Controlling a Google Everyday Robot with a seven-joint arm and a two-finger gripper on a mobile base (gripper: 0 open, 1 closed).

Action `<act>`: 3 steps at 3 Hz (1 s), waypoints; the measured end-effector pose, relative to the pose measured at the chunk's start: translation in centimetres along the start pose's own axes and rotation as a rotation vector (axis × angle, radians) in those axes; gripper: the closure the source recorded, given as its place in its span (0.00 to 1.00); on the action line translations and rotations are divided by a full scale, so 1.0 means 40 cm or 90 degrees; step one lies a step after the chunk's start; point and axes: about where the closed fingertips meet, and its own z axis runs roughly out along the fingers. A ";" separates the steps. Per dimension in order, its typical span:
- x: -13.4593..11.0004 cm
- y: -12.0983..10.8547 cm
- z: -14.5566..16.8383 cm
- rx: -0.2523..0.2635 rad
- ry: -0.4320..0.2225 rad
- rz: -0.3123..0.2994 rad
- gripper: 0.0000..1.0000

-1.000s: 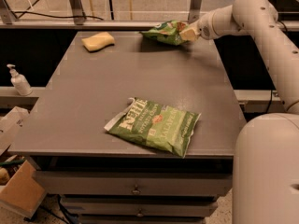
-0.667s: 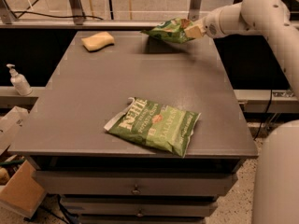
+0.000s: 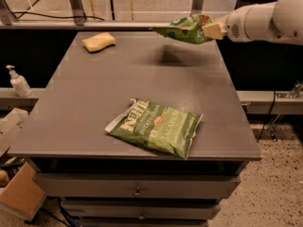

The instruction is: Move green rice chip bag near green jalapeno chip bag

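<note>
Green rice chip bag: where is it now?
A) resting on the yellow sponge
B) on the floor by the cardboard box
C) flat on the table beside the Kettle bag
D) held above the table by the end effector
D: the green rice chip bag hangs in the end effector over the far right of the table, casting a shadow below it, well apart from the green jalapeno chip bag.
</note>
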 end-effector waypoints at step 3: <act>0.205 0.184 -0.240 -0.022 0.033 0.036 1.00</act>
